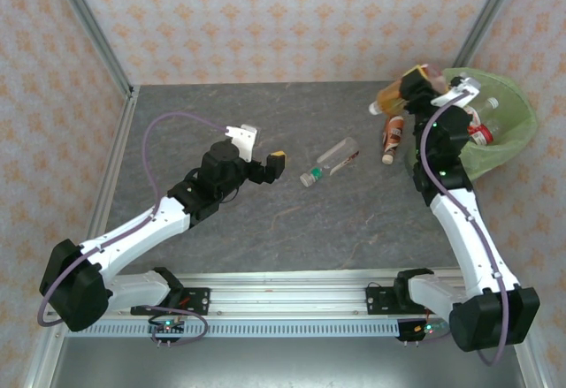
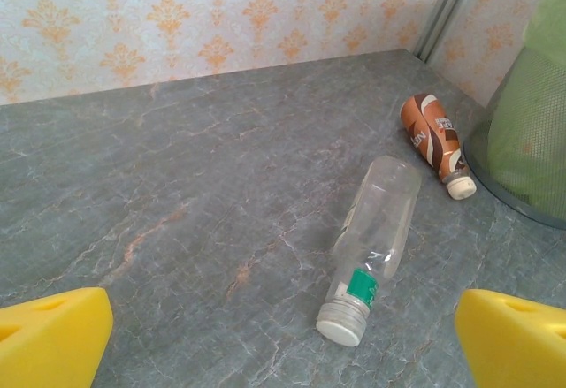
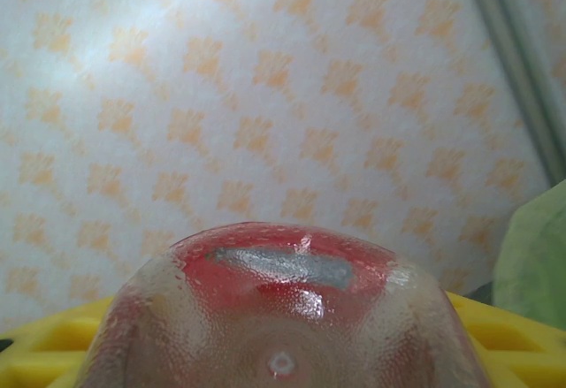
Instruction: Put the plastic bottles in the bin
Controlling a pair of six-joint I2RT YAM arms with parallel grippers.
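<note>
Right claw (image 1: 416, 89): clamped on a bottle (image 1: 391, 98), held just beside bin (image 1: 522, 127). Left claw (image 1: 263, 149): spread wide, empty. Clear bottle (image 2: 376, 229), laid flat on table (image 1: 265, 220): judged light, crushable, slippery; best taken across mid-body.

— Where are you working?
— You're at a lab test cell: patterned wallpaper panels (image 1: 283, 17) in aluminium posts (image 1: 93, 21) box in your grey tabletop (image 1: 265, 224), arms (image 1: 469, 220) bolted to a rail (image 1: 292, 286).

No legible text or numbers anywhere
</note>
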